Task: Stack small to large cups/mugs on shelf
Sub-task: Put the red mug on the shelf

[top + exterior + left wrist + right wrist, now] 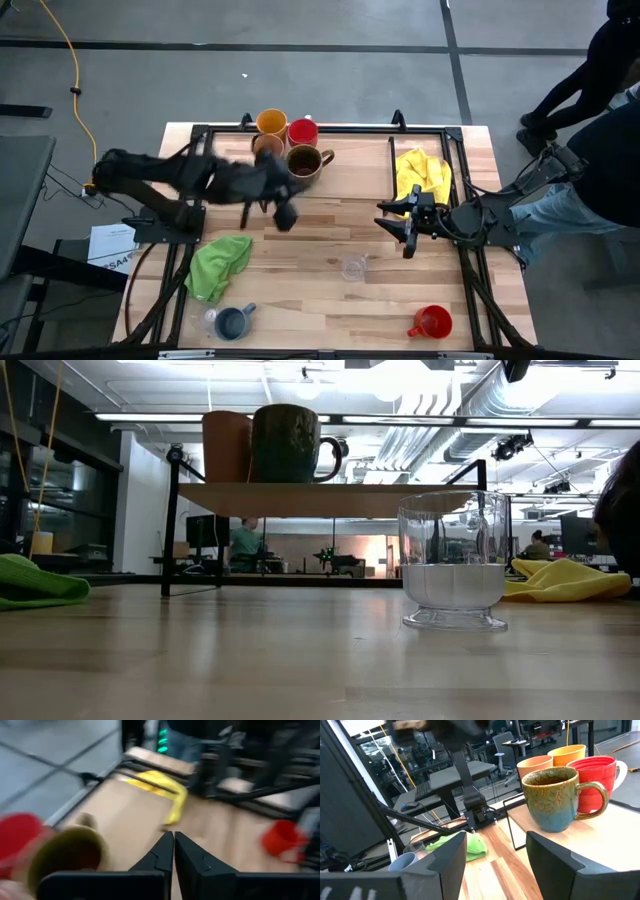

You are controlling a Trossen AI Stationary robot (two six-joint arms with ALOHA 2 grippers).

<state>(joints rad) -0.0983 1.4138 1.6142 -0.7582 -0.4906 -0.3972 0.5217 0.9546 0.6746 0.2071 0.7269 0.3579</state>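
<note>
Four cups stand on the shelf [400, 500] at the table's far side: a yellow-orange cup [271, 122], a red mug [303, 131], a tan cup [267, 146] and a brown mug [304, 160]. My left gripper [285, 215] hangs blurred just in front of the shelf, shut with nothing between its fingers [165, 852]. My right gripper [405, 225] waits open at mid-right, level, facing the shelf and its brown mug [555, 800]. On the tabletop stand a clear glass [353, 267], a second red mug [431, 322], and a blue-grey mug [233, 322] beside another clear glass [212, 320].
A green cloth [220, 265] lies crumpled at the near left and a yellow cloth [422, 175] at the far right, beside the shelf's right end. A person stands beyond the table's right edge. Bare wood lies between the shelf and the near cups.
</note>
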